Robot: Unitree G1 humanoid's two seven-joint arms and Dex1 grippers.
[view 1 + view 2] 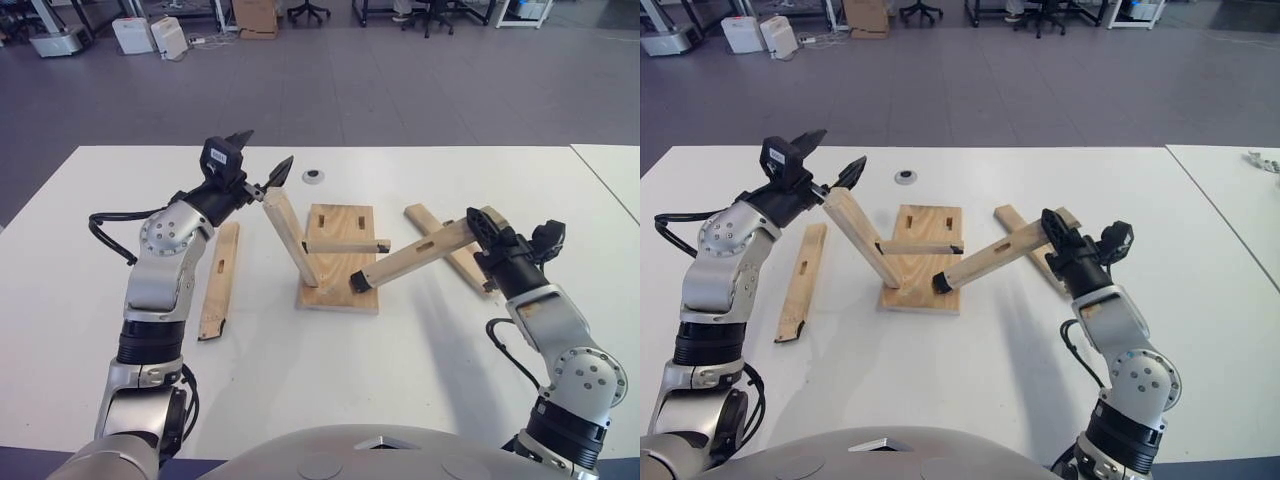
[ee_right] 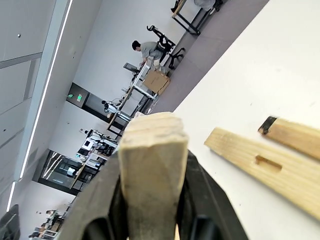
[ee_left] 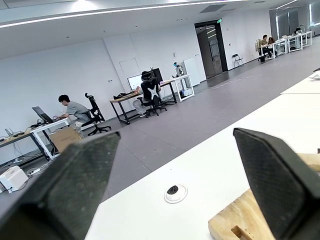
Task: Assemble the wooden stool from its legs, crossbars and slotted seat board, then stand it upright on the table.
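Observation:
The slotted seat board lies flat mid-table. One leg leans out of it toward the left, with a short crossbar joined to its side. My left gripper is open just above that leg's top end, its fingers wide apart. A second leg slants up to the right, its black-tipped foot resting on the board. My right gripper is shut on that leg's upper end.
A loose slotted piece lies on the table left of the board. Another slotted leg lies flat behind the right arm. A round cable grommet sits at the table's far side. The table's front half is bare.

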